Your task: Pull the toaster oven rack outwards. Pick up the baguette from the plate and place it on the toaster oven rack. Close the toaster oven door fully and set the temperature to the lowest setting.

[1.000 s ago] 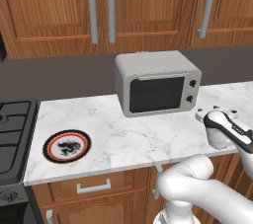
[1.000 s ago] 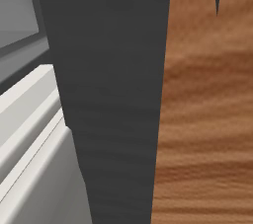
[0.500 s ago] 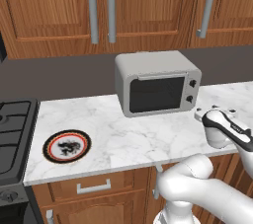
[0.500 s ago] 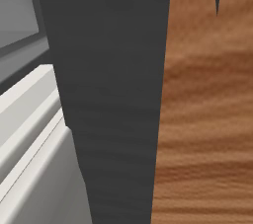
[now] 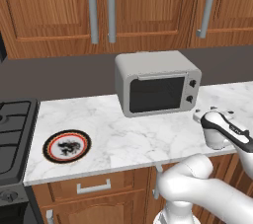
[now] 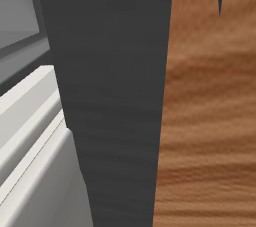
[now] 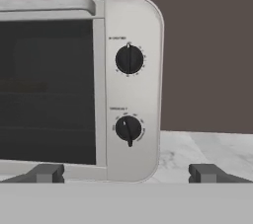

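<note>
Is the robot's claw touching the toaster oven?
Apart. The hand view shows the open claw short of the toaster oven, with bare counter between its tips and the oven's front.

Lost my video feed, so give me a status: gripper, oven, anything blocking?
Gripper open, empty, facing the knobs. Toaster oven door shut. Plate bare, no baguette on it. Nothing in the way.
</note>
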